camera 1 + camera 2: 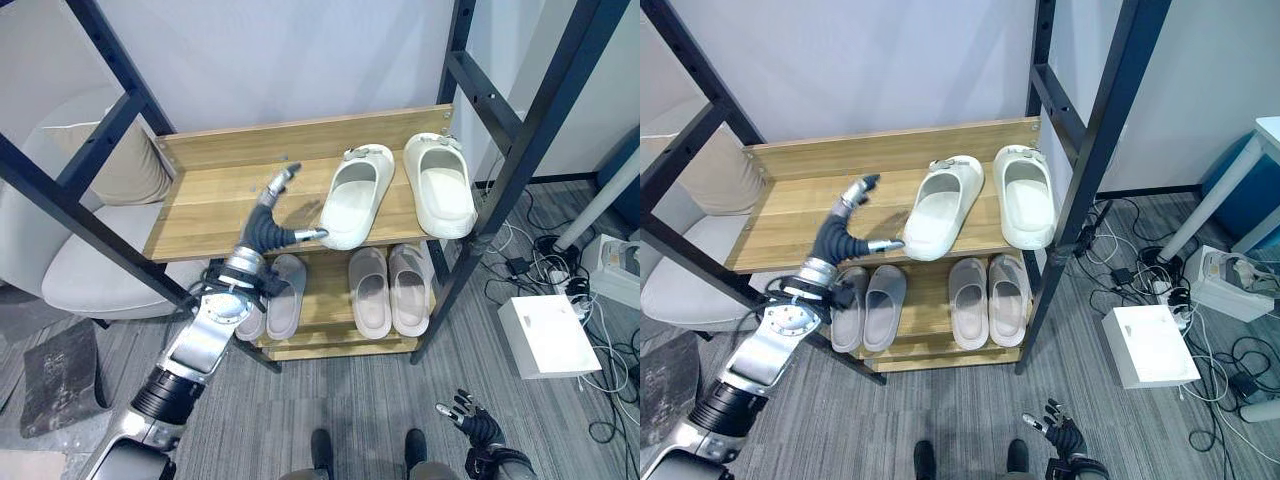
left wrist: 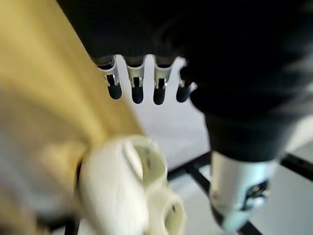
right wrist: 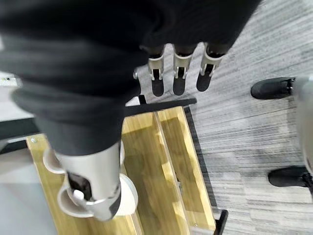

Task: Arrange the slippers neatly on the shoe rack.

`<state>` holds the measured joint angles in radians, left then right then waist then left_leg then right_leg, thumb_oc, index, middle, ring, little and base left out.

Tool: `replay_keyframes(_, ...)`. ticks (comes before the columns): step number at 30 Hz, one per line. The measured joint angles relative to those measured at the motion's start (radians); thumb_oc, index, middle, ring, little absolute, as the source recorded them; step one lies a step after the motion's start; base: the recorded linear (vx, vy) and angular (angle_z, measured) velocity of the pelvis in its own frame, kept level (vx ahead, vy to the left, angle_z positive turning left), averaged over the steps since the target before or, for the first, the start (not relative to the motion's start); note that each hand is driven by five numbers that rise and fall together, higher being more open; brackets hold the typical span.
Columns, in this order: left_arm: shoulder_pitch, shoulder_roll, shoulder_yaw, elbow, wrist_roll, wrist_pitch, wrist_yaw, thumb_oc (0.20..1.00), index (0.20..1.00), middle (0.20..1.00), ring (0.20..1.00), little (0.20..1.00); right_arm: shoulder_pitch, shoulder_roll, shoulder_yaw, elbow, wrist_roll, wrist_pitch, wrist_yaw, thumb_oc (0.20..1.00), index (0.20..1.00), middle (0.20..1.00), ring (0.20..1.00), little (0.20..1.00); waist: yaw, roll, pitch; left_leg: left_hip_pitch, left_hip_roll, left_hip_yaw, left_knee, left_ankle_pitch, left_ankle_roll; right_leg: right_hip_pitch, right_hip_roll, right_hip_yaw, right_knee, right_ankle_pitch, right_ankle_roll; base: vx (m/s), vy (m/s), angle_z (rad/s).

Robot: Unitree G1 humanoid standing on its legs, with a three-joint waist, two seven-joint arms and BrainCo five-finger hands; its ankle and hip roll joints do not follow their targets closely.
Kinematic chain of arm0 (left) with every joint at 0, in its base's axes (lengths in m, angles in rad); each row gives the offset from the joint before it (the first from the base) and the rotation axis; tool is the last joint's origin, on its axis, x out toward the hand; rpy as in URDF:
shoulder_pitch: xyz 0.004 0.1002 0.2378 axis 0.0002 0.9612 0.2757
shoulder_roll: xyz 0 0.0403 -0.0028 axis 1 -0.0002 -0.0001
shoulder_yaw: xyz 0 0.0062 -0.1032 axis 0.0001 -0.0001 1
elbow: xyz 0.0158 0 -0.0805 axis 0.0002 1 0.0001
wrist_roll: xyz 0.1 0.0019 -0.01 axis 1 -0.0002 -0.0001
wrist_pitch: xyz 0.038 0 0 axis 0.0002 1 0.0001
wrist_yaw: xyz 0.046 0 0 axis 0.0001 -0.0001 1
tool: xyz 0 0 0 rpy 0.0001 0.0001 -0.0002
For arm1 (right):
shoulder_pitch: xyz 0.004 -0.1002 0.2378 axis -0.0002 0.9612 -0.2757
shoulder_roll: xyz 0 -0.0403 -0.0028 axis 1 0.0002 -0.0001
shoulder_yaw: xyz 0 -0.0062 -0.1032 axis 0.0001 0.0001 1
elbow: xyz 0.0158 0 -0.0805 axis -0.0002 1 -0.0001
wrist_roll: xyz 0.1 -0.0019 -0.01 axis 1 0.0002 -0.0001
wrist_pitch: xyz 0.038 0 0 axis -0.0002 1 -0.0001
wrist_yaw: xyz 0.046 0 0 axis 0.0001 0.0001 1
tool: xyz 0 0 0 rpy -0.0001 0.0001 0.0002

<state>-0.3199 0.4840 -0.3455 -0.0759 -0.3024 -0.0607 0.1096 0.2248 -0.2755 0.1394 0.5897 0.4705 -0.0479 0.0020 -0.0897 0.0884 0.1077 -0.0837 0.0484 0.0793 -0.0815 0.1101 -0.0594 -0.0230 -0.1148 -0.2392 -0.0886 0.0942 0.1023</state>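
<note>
Two cream, thick-soled moulded slippers (image 1: pixel 354 196) (image 1: pixel 438 184) lie on the top plank of the wooden shoe rack (image 1: pixel 210 205), the left one skewed. Two grey pairs (image 1: pixel 390 290) (image 1: pixel 274 296) sit on the lower shelf. The left hand (image 1: pixel 270 220) is spread open with its thumb at the skewed slipper's heel, and the right hand (image 1: pixel 472 418) hangs open, holding nothing, above the grey carpet (image 1: pixel 330 400).

Shoe rack (image 1: pixel 210 205): top white slippers (image 1: pixel 352 198), below grey slippers (image 1: pixel 388 290).

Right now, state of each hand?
Left hand: open, fingers straight over the top shelf, thumb tip at the heel of the tilted white slipper.
Right hand: open, holding nothing, low over the floor.
</note>
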Motion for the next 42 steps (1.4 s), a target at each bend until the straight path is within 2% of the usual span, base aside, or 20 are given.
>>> replay_keyframes(6, 0.001, -0.002, -0.052, -0.001, -0.212, 0.032, -0.054, 1.000, 1.000, 1.000, 1.000, 1.000, 0.003, -0.027, 0.010, -0.015, 0.000, 0.037, 0.011, 1.000, 1.000, 1.000, 1.000, 1.000, -0.001, 0.024, -0.018, -0.001, 0.001, -0.006, -0.006, 0.001, -0.002, 0.001, 0.000, -0.004, 0.000, -0.001, 0.000, 0.00, 0.001, 0.01)
replay_keyframes(10, -0.001, -0.028, -0.060, 0.008, -0.268, 0.053, -0.060, 1.000, 1.000, 1.000, 1.000, 1.000, -0.002, -0.049, 0.018, -0.034, 0.001, 0.050, 0.017, 1.000, 1.000, 1.000, 1.000, 1.000, -0.001, 0.030, -0.025, 0.000, 0.001, -0.007, -0.006, 0.001, -0.002, 0.001, 0.001, -0.004, 0.000, -0.002, 0.000, 0.00, 0.000, 0.00)
replay_keyframes(20, -0.132, -0.159, -0.099, 0.175, -0.251, 0.054, 0.002, 1.000, 1.000, 1.000, 1.000, 1.000, -0.072, -0.052, 0.085, -0.035, 0.001, 0.058, 0.006, 1.000, 1.000, 1.000, 1.000, 1.000, -0.014, 0.028, -0.031, -0.004, 0.002, -0.007, -0.004, 0.001, -0.002, -0.008, 0.001, -0.004, 0.000, -0.004, -0.001, 0.00, 0.000, 0.00)
replay_keyframes(30, -0.286, -0.181, -0.114, 0.336, -0.142, 0.047, 0.097, 1.000, 1.000, 1.000, 1.000, 1.000, -0.097, -0.033, 0.093, -0.007, 0.001, 0.056, -0.024, 1.000, 1.000, 1.000, 1.000, 1.000, -0.041, 0.025, -0.033, -0.016, 0.002, 0.009, 0.000, 0.009, 0.010, -0.020, 0.001, 0.005, 0.000, 0.000, -0.005, 0.01, 0.001, -0.02)
replay_keyframes(38, -0.271, -0.174, -0.111, 0.332, -0.109, 0.047, 0.123, 1.000, 1.000, 1.000, 1.000, 1.000, -0.085, -0.033, 0.089, -0.004, 0.001, 0.052, -0.038, 1.000, 1.000, 1.000, 1.000, 1.000, -0.042, 0.023, -0.032, -0.005, 0.002, 0.014, 0.000, 0.008, 0.010, -0.016, 0.001, 0.018, 0.000, -0.002, 0.000, 0.01, -0.005, -0.04)
replay_keyframes(42, -0.200, -0.176, -0.032, 0.291, -0.110, 0.036, 0.135, 1.000, 1.000, 1.000, 1.000, 1.000, -0.082, -0.031, 0.085, -0.003, 0.002, 0.048, -0.042, 1.000, 1.000, 1.000, 1.000, 1.000, -0.042, 0.021, -0.031, -0.001, 0.004, 0.012, 0.000, 0.008, 0.010, -0.010, 0.002, 0.015, 0.000, 0.000, 0.000, 0.00, 0.000, 0.00)
